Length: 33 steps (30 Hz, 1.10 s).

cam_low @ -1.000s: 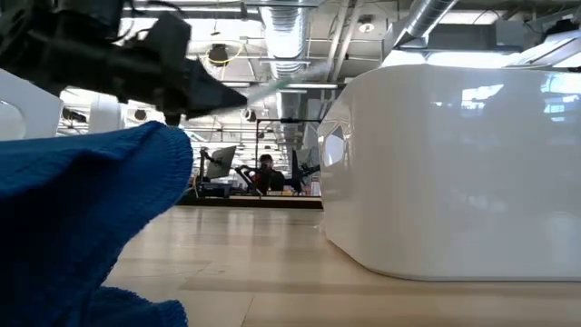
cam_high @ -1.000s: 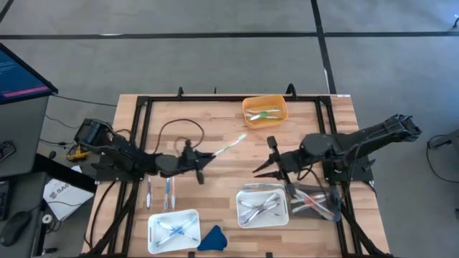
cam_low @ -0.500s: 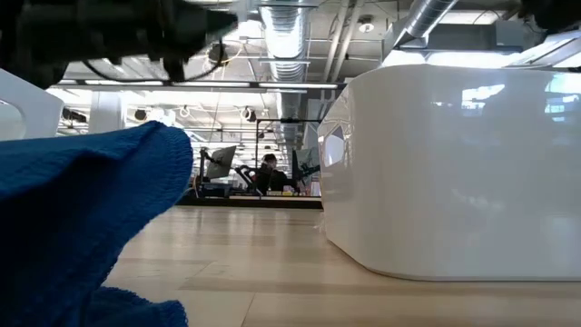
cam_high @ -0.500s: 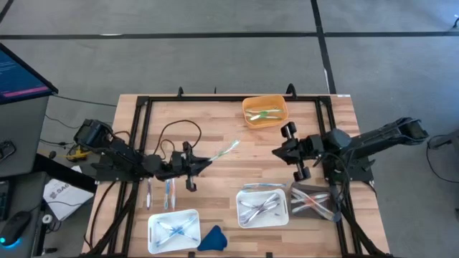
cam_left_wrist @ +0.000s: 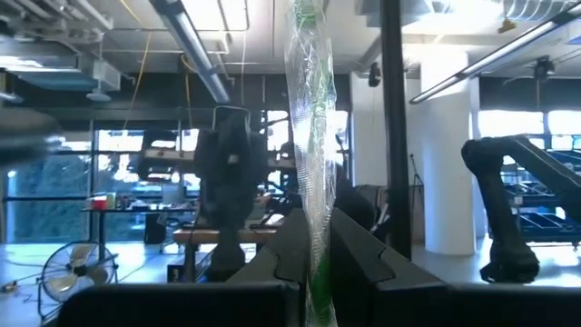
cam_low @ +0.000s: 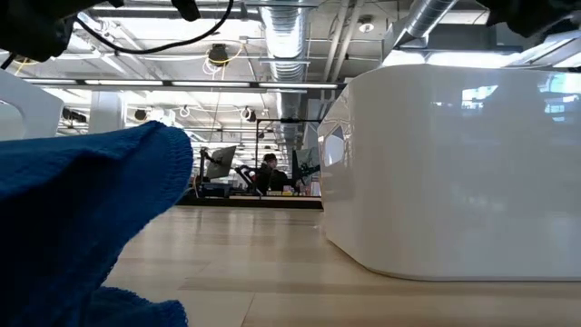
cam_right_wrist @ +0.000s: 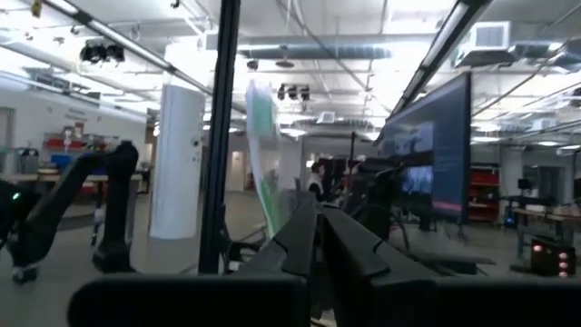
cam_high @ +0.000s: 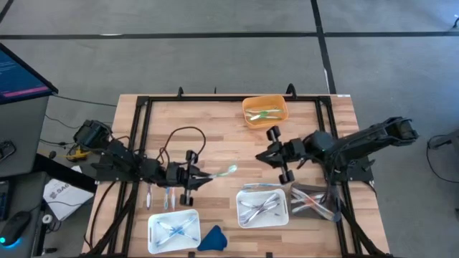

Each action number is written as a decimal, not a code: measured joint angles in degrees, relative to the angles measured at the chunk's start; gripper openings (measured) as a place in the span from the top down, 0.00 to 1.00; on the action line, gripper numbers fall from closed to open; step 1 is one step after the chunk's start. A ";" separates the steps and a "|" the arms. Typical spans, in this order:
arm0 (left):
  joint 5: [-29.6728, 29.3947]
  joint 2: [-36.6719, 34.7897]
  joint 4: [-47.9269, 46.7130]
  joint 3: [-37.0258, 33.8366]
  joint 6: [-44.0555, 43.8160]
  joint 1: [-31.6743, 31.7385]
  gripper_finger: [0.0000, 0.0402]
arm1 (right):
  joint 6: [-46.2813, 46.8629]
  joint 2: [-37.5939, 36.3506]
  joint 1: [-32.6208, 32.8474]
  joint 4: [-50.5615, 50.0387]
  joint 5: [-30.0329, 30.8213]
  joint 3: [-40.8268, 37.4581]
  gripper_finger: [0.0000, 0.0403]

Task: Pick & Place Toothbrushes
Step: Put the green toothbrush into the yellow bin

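Green-and-white toothbrush [cam_high: 221,172] in clear wrap sticks out toward 3 o'clock from the left gripper [cam_high: 203,176], whose fingers [cam_left_wrist: 292,252] pinch it above the wooden table [cam_high: 222,129]. At about 2 o'clock from it, the right gripper [cam_high: 262,157] hovers with its fingers pressed together.

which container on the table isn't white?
The orange bin at the far edge of the table. The two trays near the front edge are white; the one at the right looks clear.
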 joint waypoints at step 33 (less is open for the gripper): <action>-0.12 4.31 -1.67 2.95 -3.08 5.04 0.96 | 0.86 12.71 1.85 -6.29 0.66 10.93 0.39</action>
